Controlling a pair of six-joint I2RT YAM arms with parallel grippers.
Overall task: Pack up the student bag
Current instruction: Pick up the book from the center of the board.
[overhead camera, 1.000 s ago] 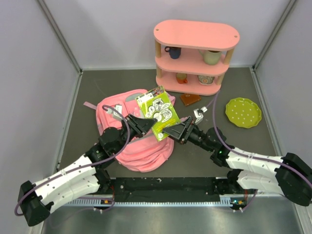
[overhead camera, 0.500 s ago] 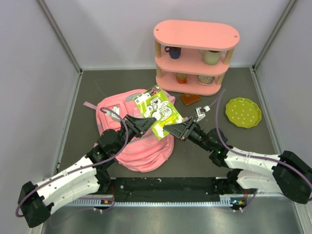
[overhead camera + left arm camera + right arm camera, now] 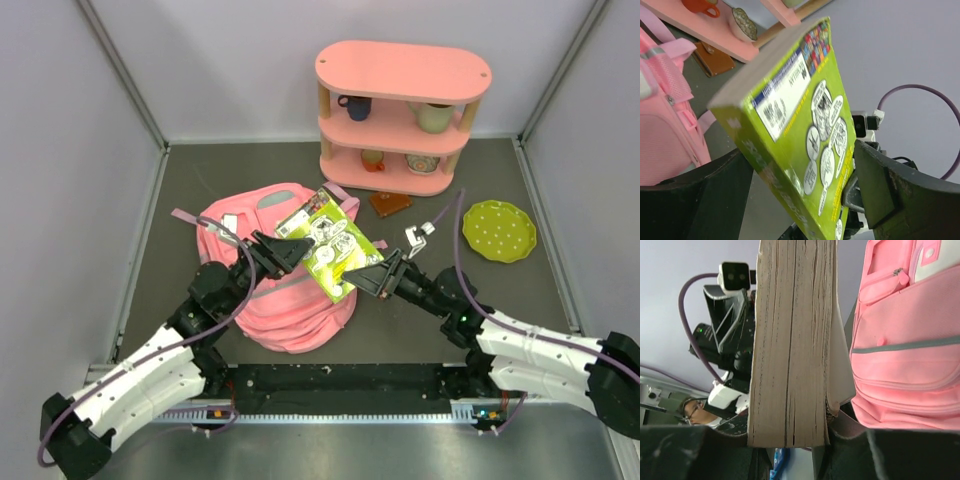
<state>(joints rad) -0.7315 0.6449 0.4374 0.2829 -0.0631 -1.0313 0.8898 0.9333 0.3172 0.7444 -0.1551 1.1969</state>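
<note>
Top external view: the student bag (image 3: 290,310) lies flat on the dark table (image 3: 200,180), front pockets up. It sits nearer the arms than the pink shelf (image 3: 400,70) and off to the shelf's left, with one pink strap trailing farther left.

A thick lime-green book (image 3: 335,245) is held tilted in the air over the bag's edge on the shelf side, its cartoon-covered face up.

The right gripper (image 3: 372,278) is clamped on the book's corner farthest from the shelf. In the right wrist view, the two dark fingers (image 3: 690,450) pinch the lower end of the brownish page block (image 3: 790,340), with the bag (image 3: 910,340) just beside it.

The left gripper (image 3: 272,250) sits at the book's long left edge, left of the shelf, over the bag. Its claw is spread wide. In the left wrist view, the fingers (image 3: 890,190) stand well apart on either side of the book (image 3: 805,135). The spine is close to one finger, and I cannot tell whether they touch.

A flat brown wallet (image 3: 390,203) lies on the table just in front of the shelf's foot. A green dotted plate (image 3: 498,230) lies in front of the shelf, to its right.

The shelf's middle tier holds a dark blue cup (image 3: 354,106) and a pale mug (image 3: 435,117). The bottom tier holds a small orange cup (image 3: 373,158) and a patterned bowl (image 3: 422,163).
</note>
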